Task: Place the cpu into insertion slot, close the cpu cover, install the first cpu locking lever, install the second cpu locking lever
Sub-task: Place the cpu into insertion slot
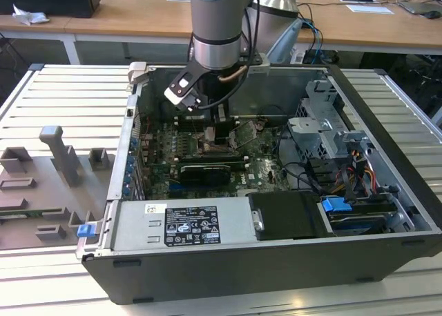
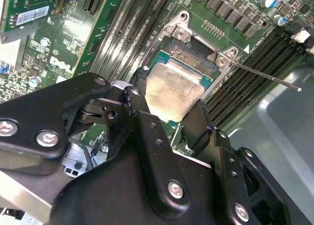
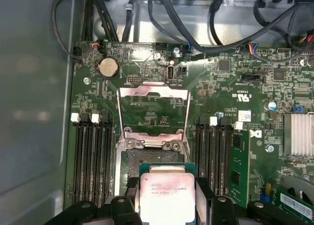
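Observation:
My gripper (image 2: 169,90) (image 3: 167,185) is shut on the cpu (image 2: 172,93) (image 3: 164,195), a flat square chip with a silvery top, one black finger on each of two opposite edges. The chip hangs over the insertion slot (image 2: 189,52) (image 3: 131,162), a black-framed socket on the green motherboard, and hides part of it. The cpu cover (image 3: 153,91), a thin metal frame with a square window, lies swung open beyond the socket. A thin locking lever (image 2: 265,76) juts out free beside the socket. In the exterior view the gripper (image 1: 209,133) reaches down inside the open computer case.
Long black memory slots (image 3: 91,156) (image 3: 211,156) flank the socket, with one memory card (image 3: 239,166) standing in them. Black cables (image 3: 196,18) cross the case's far end. A drive cage (image 1: 331,136) and power supply (image 1: 186,226) fill the case; a grey fixture (image 1: 62,157) stands outside.

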`<action>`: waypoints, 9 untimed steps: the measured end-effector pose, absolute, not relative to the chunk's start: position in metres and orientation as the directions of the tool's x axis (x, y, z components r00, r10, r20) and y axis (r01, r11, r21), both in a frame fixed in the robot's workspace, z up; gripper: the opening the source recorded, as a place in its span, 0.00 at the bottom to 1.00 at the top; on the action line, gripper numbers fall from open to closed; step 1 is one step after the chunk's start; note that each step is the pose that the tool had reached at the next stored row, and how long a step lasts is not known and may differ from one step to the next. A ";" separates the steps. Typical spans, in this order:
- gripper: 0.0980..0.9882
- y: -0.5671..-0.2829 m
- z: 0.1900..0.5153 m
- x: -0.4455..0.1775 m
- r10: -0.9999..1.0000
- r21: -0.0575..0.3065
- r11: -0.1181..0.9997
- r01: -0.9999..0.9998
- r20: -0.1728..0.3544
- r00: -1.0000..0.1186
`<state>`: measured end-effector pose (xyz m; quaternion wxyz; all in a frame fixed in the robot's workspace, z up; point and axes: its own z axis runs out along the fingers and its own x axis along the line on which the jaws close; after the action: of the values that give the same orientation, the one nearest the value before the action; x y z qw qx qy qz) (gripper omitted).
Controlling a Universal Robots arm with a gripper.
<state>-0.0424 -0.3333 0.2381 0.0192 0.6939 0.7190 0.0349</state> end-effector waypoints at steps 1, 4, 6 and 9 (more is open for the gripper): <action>0.49 -0.333 0.237 -0.043 0.999 0.076 0.035 0.997 0.021 -0.036; 0.49 -0.332 0.234 -0.043 0.999 0.074 0.035 0.997 0.021 -0.036; 0.49 -0.331 0.231 -0.043 0.999 0.073 0.035 0.997 0.021 -0.036; 0.49 -0.331 0.228 -0.044 0.999 0.072 0.034 0.997 0.022 -0.036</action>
<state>-0.0438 -0.3306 0.2284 0.0170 0.6940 0.7190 0.0337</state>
